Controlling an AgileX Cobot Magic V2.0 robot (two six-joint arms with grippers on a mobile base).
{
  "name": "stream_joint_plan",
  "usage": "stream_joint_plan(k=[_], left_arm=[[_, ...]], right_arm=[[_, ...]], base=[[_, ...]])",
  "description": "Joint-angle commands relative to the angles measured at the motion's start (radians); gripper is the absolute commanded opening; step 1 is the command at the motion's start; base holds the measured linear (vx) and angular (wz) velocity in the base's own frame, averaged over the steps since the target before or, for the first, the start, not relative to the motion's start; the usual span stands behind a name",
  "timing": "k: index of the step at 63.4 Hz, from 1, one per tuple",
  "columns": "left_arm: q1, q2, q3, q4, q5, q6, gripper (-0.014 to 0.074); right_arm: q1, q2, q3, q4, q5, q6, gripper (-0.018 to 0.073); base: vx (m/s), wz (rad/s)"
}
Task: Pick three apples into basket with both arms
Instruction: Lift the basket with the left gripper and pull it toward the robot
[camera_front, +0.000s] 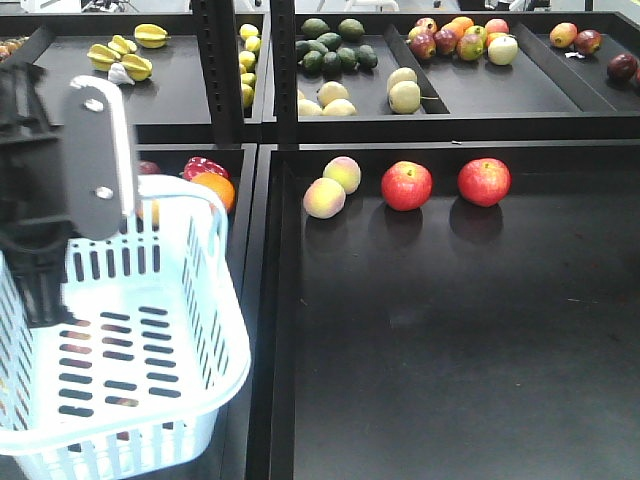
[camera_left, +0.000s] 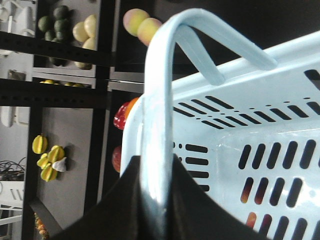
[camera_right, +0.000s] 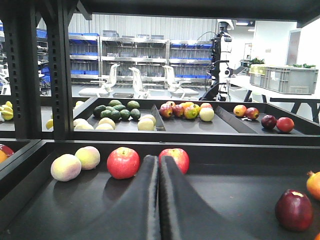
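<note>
front view: basket at 8 o'clock of the frame, pale blue-white, slotted sides and floor. left fingers at 9 o'clock, one flat grey finger with two screws showing. left wrist view: the hoop handle runs up between the two black fingers, which are clamped on it.

two red apples on the lower shelf, about 2 o'clock from frame centre. left apple; right apple at its 3 o'clock, near but not touching. both lie outside the basket, well apart from it. third apple not identified. reddish patches show through the basket's floor slots; cannot tell what they are.

peach pair at 9 o'clock of the left apple, the two touching each other. orange fruit just behind the basket's far rim at 1 o'clock.

right wrist view: right fingers pressed together, nothing between them, pointing to 12 o'clock at the two apples; their tips cover part of the right apple. dark red fruit at 4 o'clock.

upper shelf: avocados at 12 o'clock, star fruits at 10 o'clock.
</note>
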Motion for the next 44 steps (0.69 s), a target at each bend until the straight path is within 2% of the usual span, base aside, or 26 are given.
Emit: stream_joint_plan(k=[1,13,44], left_arm=[[0.002,-0.062,-0.032,0.009,-0.074,-0.021,-0.0008],[0.002,-0.115,-0.032,0.007,-0.049,-0.031,-0.0008],[0.002,-0.113,-0.032,-0.013,-0.010,-0.037,-0.0008]], right_arm=[[-0.005,-0.010,0.015,-0.006,-0.067,-0.001,-0.0007],[-0.005,-0.010,0.015,-0.006,-0.067,-0.001,-0.0007],[-0.005,-0.010,0.015,-0.006,-0.067,-0.001,-0.0007]], base=[[0.00,0.00],[0.00,0.00],[0.00,0.00]])
